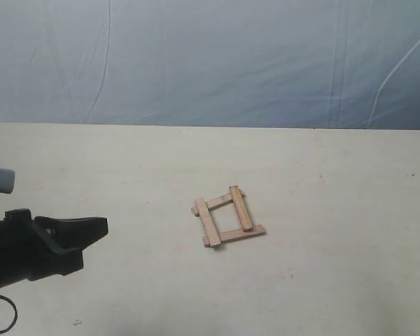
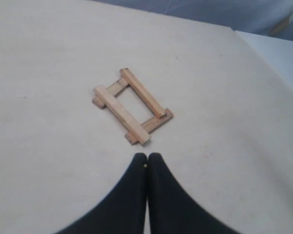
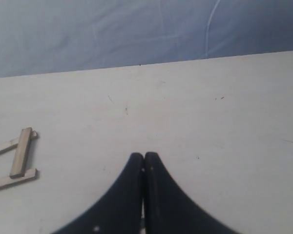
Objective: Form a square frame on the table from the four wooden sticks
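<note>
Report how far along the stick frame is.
Done: the four wooden sticks lie as a closed frame on the table, two resting across two, corners overlapping. In hand: nothing; the left claw and right claw are both shut, empty and clear of the frame. Left: perhaps a nudge, as the outline looks slightly skewed.

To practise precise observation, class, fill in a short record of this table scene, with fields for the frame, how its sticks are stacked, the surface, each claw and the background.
frame: square frame, closed outline, stick ends overlapping at the corners
parts: four wooden sticks
stacking: two sticks lie on top, across the two beneath
surface: table
left claw: shut, holding nothing, apart from the frame
right claw: shut, holding nothing, apart from the frame
background: blue-grey cloth
</note>
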Action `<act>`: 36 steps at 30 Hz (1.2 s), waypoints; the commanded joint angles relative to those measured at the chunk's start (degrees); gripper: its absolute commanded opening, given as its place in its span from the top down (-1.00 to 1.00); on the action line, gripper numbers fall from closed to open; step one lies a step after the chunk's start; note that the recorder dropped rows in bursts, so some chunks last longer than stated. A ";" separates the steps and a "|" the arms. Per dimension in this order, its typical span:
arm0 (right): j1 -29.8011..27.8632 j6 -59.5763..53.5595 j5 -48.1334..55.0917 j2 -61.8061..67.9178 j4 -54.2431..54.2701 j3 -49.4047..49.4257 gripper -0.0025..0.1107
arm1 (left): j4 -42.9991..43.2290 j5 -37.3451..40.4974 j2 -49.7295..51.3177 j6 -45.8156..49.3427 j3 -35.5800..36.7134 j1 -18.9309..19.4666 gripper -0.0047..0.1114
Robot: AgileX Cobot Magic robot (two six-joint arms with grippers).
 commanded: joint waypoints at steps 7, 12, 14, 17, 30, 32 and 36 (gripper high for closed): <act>-2.46 -0.15 7.13 -17.93 0.77 0.49 0.97 | -0.96 -10.09 -4.10 -2.85 0.34 0.30 0.92; -5.95 -0.15 9.97 -24.51 0.00 2.68 0.97 | 1.69 -10.88 -4.10 -2.85 0.34 0.30 0.92; -6.08 -0.15 9.97 -25.82 0.00 5.38 0.97 | 1.45 -10.88 -4.10 -2.85 0.34 0.30 0.92; -6.08 0.01 13.16 -27.03 0.00 7.62 0.97 | -0.06 -9.92 -4.10 0.18 0.21 0.30 0.92; -6.81 1.91 23.78 -29.27 1.18 7.62 0.97 | -18.60 58.10 -56.31 -5.40 0.56 0.30 0.92; -6.81 1.91 22.09 -29.27 -1.77 7.62 0.97 | -17.72 61.54 -60.27 -4.94 0.56 0.30 0.92; -6.81 1.91 21.28 -29.27 -4.35 7.62 0.97 | -17.84 63.45 -61.25 -4.30 0.71 0.30 0.92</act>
